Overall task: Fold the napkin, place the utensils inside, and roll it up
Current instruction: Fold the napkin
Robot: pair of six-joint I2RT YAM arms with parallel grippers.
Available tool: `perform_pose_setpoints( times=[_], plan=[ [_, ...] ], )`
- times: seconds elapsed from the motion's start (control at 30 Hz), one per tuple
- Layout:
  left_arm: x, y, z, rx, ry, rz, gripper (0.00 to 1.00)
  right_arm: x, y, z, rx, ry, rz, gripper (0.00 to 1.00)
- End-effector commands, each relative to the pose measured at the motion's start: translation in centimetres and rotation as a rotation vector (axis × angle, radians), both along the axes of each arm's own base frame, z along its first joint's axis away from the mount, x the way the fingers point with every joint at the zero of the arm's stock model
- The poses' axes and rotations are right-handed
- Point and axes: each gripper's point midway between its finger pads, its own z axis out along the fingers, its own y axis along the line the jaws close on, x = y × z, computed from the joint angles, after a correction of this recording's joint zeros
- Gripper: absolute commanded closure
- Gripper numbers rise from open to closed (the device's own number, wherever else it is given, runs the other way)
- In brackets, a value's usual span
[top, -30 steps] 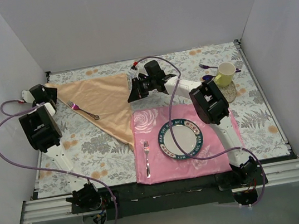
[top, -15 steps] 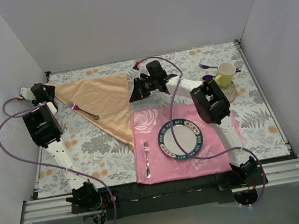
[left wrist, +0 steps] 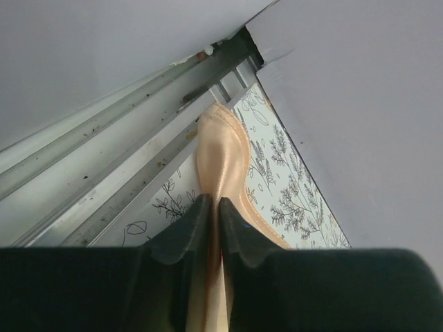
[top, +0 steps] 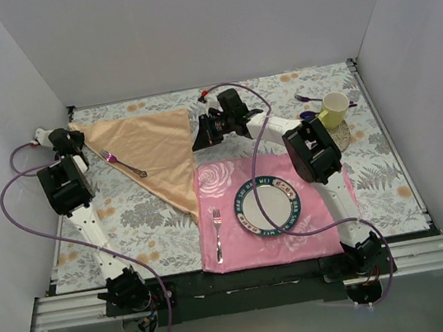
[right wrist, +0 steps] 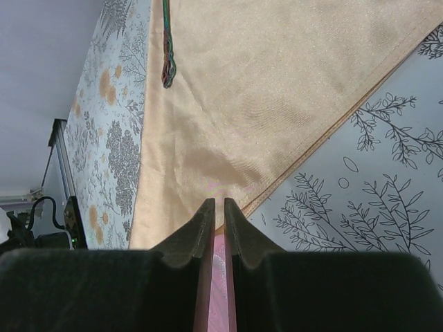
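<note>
Left wrist view shows us the left pincer (left wrist: 214, 200) clenched on one far corner of the napkin (left wrist: 221, 145) on the bench (left wrist: 291, 187); we judge it light, limp, slippery, best gripped at corners.

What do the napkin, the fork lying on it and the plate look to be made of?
Napkin: satin-like woven cloth, peach-gold, with a soft sheen and a stitched hem in the right wrist view.
Fork: probably metal with a dark tinted finish; it is too small to be sure.
Plate: looks like glazed ceramic, with a glossy white centre and a dark lettered rim.
</note>
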Motion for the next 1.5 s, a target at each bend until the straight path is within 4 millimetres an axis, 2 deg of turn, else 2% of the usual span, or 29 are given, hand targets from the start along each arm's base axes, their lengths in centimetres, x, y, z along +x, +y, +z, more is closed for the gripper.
perform_pose_setpoints(
  times=[0.0,0.1,0.13,0.2,0.23,0.33,0.4,0.43,0.47,0.67,0.7,0.87,0.9,1.0,1.13,1.3,1.33,1.47],
  plan=[
    [0.6,-0.2,2.9,0.041,-0.071,-0.088,0.94,0.4,0.1,4.7,0.057,-0.075,0.013,0.82],
    [0.6,-0.5,4.6,0.071,-0.101,-0.106,0.99,0.3,0.2,4.9,0.060,-0.079,0.016,0.82],
    [0.4,-0.6,6.0,0.086,-0.123,-0.110,1.00,0.4,0.1,4.9,0.059,-0.077,0.015,0.82],
    [0.3,-0.9,7.2,0.110,-0.137,-0.123,1.00,0.2,0.2,5.0,0.060,-0.078,0.018,0.82],
    [0.1,-1.0,8.8,0.128,-0.157,-0.128,1.00,0.2,0.1,5.1,0.060,-0.077,0.018,0.82],
    [-0.1,-1.6,11.2,0.179,-0.172,-0.145,1.00,0.0,0.1,5.2,0.062,-0.080,0.021,0.82],
    [-0.5,-2.0,11.7,0.183,-0.174,-0.156,1.00,-0.1,0.0,5.3,0.065,-0.077,0.024,0.82],
    [-0.7,-2.2,12.7,0.192,-0.184,-0.157,1.00,-0.2,-0.1,5.1,0.063,-0.074,0.024,0.82],
    [-1.1,-2.5,12.3,0.189,-0.176,-0.161,1.00,-0.3,-0.1,5.1,0.063,-0.071,0.026,0.82],
    [-2.3,-4.0,13.9,0.190,-0.195,-0.192,1.00,-0.8,-0.4,5.5,0.071,-0.074,0.033,0.82],
    [-2.7,-4.3,13.4,0.185,-0.183,-0.197,1.00,-0.8,-0.4,5.5,0.071,-0.074,0.033,0.82],
    [-3.6,-6.7,13.8,0.171,-0.188,-0.251,1.00,-1.4,-0.5,5.5,0.076,-0.064,0.037,0.83],
    [-3.7,-7.1,14.5,0.175,-0.195,-0.262,1.00,-1.6,-0.6,5.3,0.077,-0.061,0.039,0.82],
    [-4.0,-9.3,14.9,0.186,-0.190,-0.327,1.00,-1.9,-0.7,5.3,0.079,-0.056,0.044,0.83],
    [-4.9,-11.5,15.0,0.204,-0.173,-0.373,1.00,-2.0,-0.7,5.6,0.084,-0.064,0.047,0.82],
    [-6.1,-13.3,15.1,0.221,-0.158,-0.410,1.00,-2.3,-0.8,6.1,0.092,-0.069,0.054,0.82],
    [-6.3,-13.6,15.5,0.231,-0.161,-0.412,1.00,-2.5,-0.9,6.2,0.093,-0.072,0.056,0.82],
    [-7.3,-14.6,14.6,0.236,-0.114,-0.436,1.00,-2.7,-1.2,6.0,0.092,-0.070,0.058,0.82]
  ],
)
